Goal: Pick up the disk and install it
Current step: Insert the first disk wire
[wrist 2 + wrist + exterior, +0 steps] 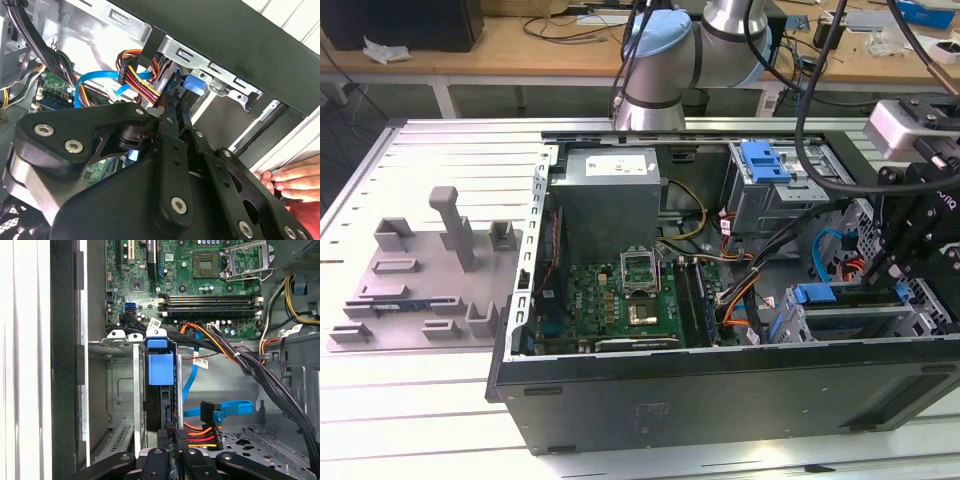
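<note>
First wrist view: disk (pixel 160 390) sits in bay just beyond tool (pixel 167 440).

Work surface: pale grey slatted metal table (pixel 430 400), ribs running across the exterior view.
Fixture plate: grey moulded holder tray (pixel 425 290) lying flat on the table, toward the exterior view's left, with upright posts and pockets.
Rear furniture: light wooden workbench (pixel 520 45) on white legs, behind the table.
Bench clutter: dark box (pixel 405 22) at the exterior view's far left; loose cables and small parts farther along the bench.
Light: even, diffuse, with soft shadows.
</note>
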### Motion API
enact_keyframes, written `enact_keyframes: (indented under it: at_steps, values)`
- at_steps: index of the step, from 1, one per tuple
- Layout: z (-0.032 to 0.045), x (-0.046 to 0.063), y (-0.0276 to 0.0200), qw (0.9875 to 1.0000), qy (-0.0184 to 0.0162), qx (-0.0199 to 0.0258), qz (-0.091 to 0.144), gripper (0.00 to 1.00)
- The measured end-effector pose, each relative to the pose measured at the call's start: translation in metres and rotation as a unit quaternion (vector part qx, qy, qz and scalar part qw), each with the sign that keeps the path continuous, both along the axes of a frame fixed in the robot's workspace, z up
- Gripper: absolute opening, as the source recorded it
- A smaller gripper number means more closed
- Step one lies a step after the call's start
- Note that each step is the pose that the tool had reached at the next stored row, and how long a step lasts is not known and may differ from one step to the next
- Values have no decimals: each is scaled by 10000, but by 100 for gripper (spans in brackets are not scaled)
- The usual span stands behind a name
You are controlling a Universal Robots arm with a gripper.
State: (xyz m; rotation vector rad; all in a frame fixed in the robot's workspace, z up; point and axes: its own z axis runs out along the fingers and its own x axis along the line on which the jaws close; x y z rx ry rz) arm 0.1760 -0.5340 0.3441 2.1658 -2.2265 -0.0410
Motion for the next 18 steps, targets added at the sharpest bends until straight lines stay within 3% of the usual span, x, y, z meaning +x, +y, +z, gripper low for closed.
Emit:
enact_keyframes:
  at_steps: [18]
  values:
    - [-43, 0, 0, 10000, 0, 0, 0, 16]
